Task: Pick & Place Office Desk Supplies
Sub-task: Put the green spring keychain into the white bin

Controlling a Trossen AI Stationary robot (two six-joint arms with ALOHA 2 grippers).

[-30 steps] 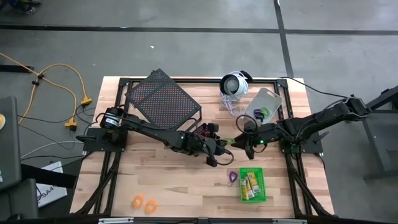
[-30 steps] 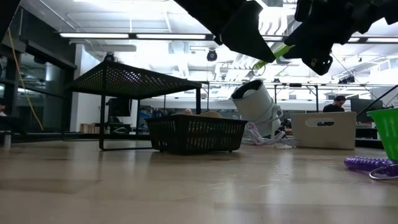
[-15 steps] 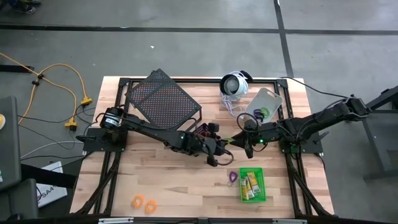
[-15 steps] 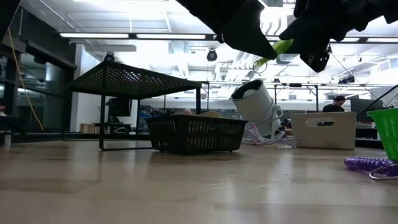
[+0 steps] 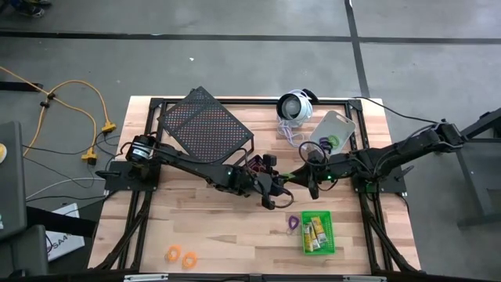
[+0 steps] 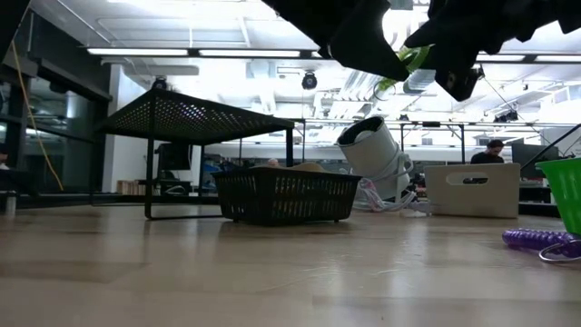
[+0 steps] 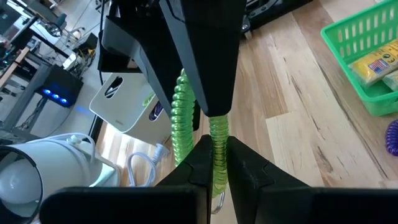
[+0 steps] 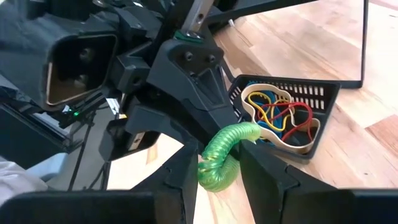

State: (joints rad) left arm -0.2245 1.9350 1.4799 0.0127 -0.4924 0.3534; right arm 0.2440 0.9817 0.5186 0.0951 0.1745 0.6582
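A green coiled elastic loop [image 5: 291, 177] hangs in the air over the table's middle, between my two grippers. My left gripper [image 5: 282, 188] reaches in from the table's left and is shut on it [image 7: 180, 112]. My right gripper [image 5: 303, 177] comes from the right, its fingers closed on the loop's other end [image 8: 233, 137]. The low view shows the loop [image 6: 410, 62] high above the table. A green bin [image 5: 318, 233] holding yellow pieces stands near the front right, with a purple loop [image 5: 292, 223] lying beside it. My left gripper pinches one strand of the green loop [image 7: 218, 140] between its two fingers, reaching from the table's left and slanting slightly down. The loop is clear of the table and runs on to the other gripper. My right gripper has the loop's other end [image 8: 214, 169] between its two fingers, which come from the table's right and slant slightly down. The coil bends out ahead of the fingers toward the left gripper, off the table.
A black mesh rack [image 5: 205, 125] stands at the back left. In front of it is a small black bin of coloured bands [image 8: 283, 118]. A white round device [image 5: 294, 106] and a grey bin [image 5: 335, 131] sit at the back right. Orange loops [image 5: 180, 255] lie at the front left.
My right gripper has tipped a little. In the low view the green loop between the two grippers has risen slightly and shows shorter. Both arms otherwise stay in place.
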